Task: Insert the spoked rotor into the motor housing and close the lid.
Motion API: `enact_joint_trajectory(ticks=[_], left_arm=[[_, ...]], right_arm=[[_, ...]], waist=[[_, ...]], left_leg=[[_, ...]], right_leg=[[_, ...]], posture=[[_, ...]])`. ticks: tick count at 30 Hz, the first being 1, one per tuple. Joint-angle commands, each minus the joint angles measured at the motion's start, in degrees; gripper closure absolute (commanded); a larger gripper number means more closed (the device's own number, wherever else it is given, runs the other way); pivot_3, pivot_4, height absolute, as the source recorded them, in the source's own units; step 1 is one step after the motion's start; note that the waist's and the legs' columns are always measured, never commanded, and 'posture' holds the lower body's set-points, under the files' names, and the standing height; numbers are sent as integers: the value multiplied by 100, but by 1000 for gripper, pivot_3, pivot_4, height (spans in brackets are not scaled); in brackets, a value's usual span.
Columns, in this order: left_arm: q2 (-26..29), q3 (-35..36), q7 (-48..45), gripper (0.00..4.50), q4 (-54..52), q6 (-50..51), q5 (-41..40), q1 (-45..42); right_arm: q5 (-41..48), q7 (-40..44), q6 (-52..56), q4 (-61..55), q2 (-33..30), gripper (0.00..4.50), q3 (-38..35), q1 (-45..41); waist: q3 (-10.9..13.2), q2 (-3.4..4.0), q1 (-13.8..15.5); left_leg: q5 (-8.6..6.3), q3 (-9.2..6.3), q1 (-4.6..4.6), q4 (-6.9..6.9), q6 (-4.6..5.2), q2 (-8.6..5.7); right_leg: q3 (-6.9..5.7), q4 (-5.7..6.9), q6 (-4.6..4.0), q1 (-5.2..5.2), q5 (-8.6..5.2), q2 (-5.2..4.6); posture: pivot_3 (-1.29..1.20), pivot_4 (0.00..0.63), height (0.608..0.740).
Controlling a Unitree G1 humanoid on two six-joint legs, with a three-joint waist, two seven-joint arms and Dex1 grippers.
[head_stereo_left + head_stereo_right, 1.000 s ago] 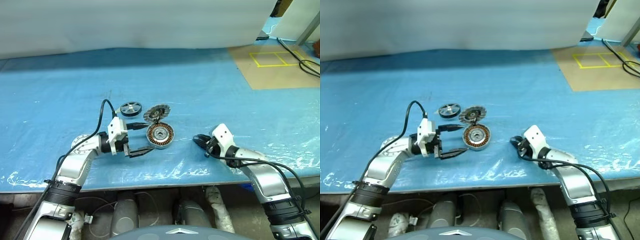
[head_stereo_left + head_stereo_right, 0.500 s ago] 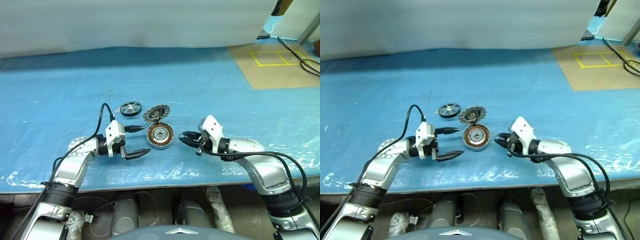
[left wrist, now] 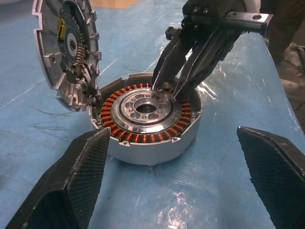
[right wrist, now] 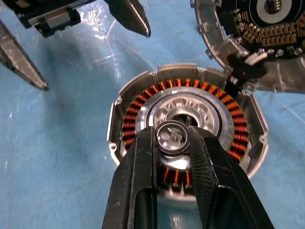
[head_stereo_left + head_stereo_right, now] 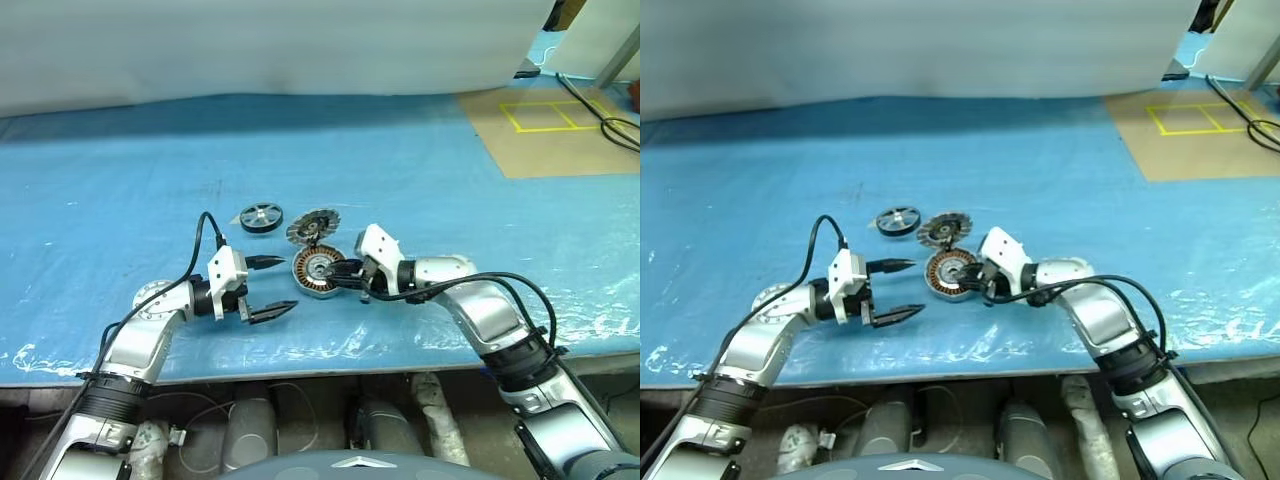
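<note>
The motor housing (image 5: 319, 271) sits flat on the blue table cover (image 5: 420, 190), open side up, copper windings ringing its central hub. The lid (image 5: 313, 226) is just behind it, propped on edge and tilted, inner face with the circuit parts turned toward the housing, its lower edge touching the housing rim. The spoked rotor (image 5: 261, 216) lies flat beside the lid, on the robot's left, apart from the housing.

The right gripper (image 4: 174, 143) reaches in from the robot's right and is over the housing hub, jaws narrow, pinching a small dark-rimmed metal ring (image 4: 172, 137) between the fingertips.

The left gripper (image 5: 270, 288) rests level just left of the housing, pointing toward it, jaws wide and holding nothing.

Cover is bare ahead of the parts and to both sides; the table's front edge runs close behind both arms.
</note>
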Motion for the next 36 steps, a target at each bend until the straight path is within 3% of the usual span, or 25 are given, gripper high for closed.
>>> enact_joint_trajectory(ticks=[1, 36], left_arm=[[71, 94, 60, 0, -257, -74, -17, 128], [-106, -192, 438, 0, -530, 65, 101, 116]], right_arm=[[-57, 41, -261, 121, 37, 3914, -52, -164], [-735, 277, -973, 997, 205, 3914, 252, -422]], waist=[[0, 0, 1], [0, 0, -4]], left_leg=[[0, 0, -1, 0, 0, 0], [0, 0, 11, 17, 0, 2]], right_leg=[[0, 0, 0, -1, 0, 0], [0, 26, -1, 5, 0, 0]], posture=[[0, 150, 740], [0, 150, 740]])
